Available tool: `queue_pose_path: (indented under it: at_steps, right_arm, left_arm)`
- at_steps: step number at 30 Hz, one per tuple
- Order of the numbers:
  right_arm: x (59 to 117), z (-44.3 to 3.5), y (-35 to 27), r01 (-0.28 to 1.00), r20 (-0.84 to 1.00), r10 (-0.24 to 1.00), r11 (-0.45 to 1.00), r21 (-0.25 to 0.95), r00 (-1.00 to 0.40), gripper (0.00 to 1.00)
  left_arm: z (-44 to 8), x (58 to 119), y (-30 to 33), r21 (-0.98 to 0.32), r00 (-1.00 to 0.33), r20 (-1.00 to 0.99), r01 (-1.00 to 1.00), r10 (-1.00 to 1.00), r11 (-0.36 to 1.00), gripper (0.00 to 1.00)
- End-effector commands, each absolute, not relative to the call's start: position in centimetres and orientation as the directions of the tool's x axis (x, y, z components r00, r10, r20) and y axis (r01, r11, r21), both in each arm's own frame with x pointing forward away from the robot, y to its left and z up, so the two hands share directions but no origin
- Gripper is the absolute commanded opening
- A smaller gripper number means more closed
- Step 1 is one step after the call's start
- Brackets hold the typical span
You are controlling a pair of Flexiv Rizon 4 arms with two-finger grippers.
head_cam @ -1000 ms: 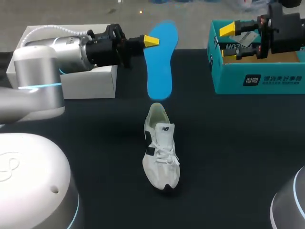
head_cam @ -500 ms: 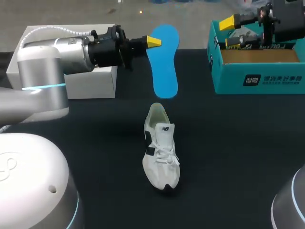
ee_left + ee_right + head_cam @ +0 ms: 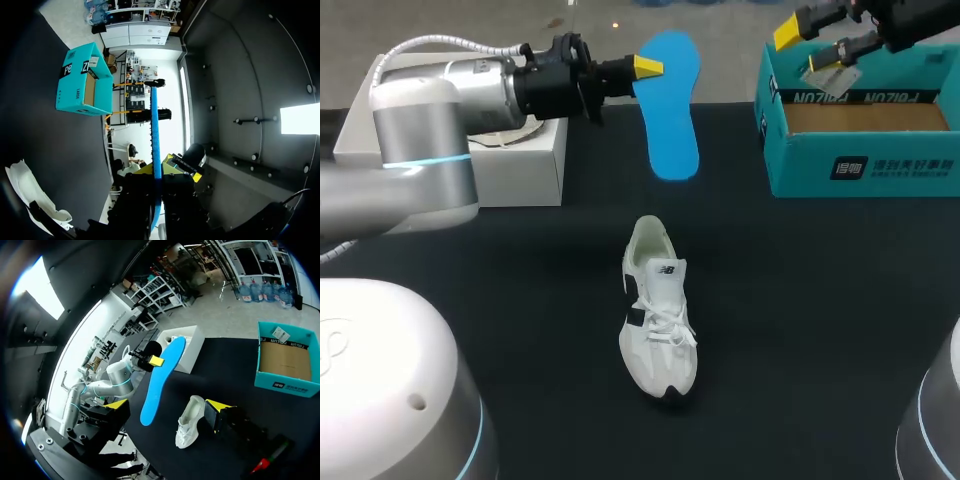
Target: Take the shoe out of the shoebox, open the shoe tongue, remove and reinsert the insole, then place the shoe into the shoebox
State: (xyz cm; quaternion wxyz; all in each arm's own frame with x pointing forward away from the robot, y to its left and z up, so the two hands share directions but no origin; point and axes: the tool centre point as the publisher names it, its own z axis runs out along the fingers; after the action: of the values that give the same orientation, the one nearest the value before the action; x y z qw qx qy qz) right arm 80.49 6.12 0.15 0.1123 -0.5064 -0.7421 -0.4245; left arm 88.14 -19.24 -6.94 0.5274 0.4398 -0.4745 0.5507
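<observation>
**Head view**
- Left gripper point(image 3: 642, 68): comes in from the left above the white box point(image 3: 510, 170). Pinches the blue insole point(image 3: 673, 110) by one edge near its upper end. Holds it hanging lengthwise over the far side of the table point(image 3: 820, 330), flat face toward the camera.
- Right gripper point(image 3: 815, 50): hangs above the far left corner of the teal shoebox point(image 3: 880, 168). Shows both yellow tips, the lower one barely, spread wide apart.
- Shoebox: sits at the far right, open, brown floor showing.
- Shoe point(image 3: 658, 315): stands on its sole mid-table, laced, toe toward the camera, heel toward the insole. Lies outside the shoebox, well apart from both grippers.

**Left wrist view**
- Left gripper point(image 3: 159, 172): presses from both sides on the insole point(image 3: 154, 125), seen edge-on as a thin blue strip running straight out between the yellow tips.
- Shoebox point(image 3: 82, 82): lies far ahead, off to one side.
- Shoe point(image 3: 30, 192): shows only in part, on that same side but nearer the gripper.

**Right wrist view**
- Right gripper point(image 3: 166, 408): spreads its yellow tips wide and grips nothing.
- Shoe point(image 3: 190, 422) and the lower end of the insole point(image 3: 152, 400): show down on the far side of the tips, between them.
- Left gripper point(image 3: 156, 360): sits at the insole's upper end, with the white box point(image 3: 187, 347) just behind.
- Shoebox point(image 3: 285, 380): stands open, well apart from the shoe.
</observation>
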Motion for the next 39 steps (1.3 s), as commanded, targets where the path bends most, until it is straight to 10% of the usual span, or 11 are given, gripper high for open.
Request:
queue_pose_path:
  at_steps: [1, 6, 14, 39]
  right_arm:
    - [80.8, 0.3, 6.3, 0.851, 0.584, 0.673, 0.134, 0.508, -0.455, 1.00]
    - [81.2, 0.8, 6.7, 0.865, 0.545, 0.724, 0.146, 0.479, -0.424, 1.00]
    - [81.0, 3.3, 12.3, 0.949, 0.028, 0.998, -0.062, 0.310, 0.056, 1.00]
    - [82.4, -1.4, 19.5, 0.994, -0.272, 0.961, 0.080, 0.077, -0.056, 1.00]
  left_arm:
    - [-7.1, 88.4, -19.6, -0.058, -0.052, 0.982, -0.998, 0.180, 0.032, 0.00]
    - [-7.6, 88.5, -19.9, -0.042, -0.034, 0.983, -0.998, 0.181, 0.041, 0.00]
    - [-7.5, 89.8, -20.1, -0.051, -0.050, 0.985, -0.999, 0.165, -0.001, 0.00]
    - [-8.6, 89.9, -21.2, -0.033, -0.029, 0.989, -0.999, 0.143, 0.028, 0.00]
